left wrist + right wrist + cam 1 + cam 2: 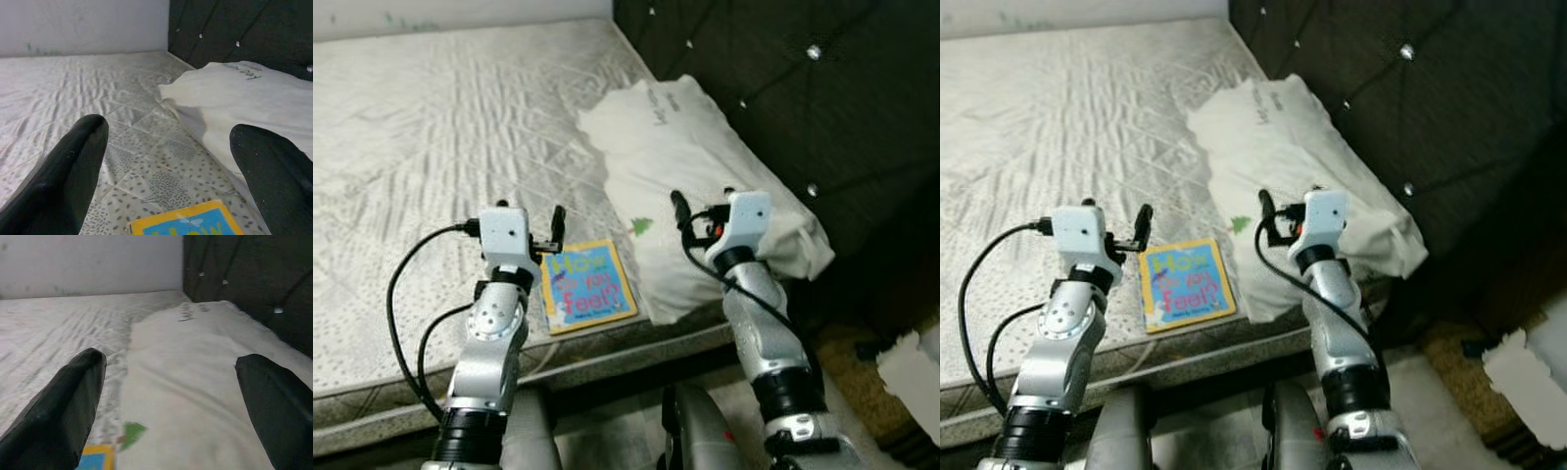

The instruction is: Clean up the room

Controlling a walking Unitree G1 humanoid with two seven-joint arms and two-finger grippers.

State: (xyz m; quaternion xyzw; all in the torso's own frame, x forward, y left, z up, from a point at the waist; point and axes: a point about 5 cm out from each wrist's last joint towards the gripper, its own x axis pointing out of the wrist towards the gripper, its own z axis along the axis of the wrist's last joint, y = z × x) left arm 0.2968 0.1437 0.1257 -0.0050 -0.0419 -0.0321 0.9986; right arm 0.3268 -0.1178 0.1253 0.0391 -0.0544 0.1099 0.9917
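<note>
Book (588, 286): a thin, square picture book with a glossy cover, yellow border and bright blue field carrying large coloured lettering. It lies flat near the front edge of the mattress (431, 137), one side close beside the pillow (695, 186), possibly touching it. The mattress is bare, its pale quilted fabric stitched in diamonds and printed with small grey speckles. The pillow is a soft, rumpled white rectangle with dark writing near its far end and a small green mark near its lower edge; it lies along the dark headboard (783, 88), which is padded and tufted with shiny buttons.

The left gripper (556, 233) hovers just above the book's far edge, its two rounded black fingers spread wide apart and holding nothing; in the left wrist view the fingertips (73, 161) frame the quilting and the book's yellow corner. The right gripper (690, 217) hangs over the pillow, fingers likewise wide apart and empty. Black cables loop from both silver arms. A white crumpled thing (913, 377) lies on the floor to the right.
</note>
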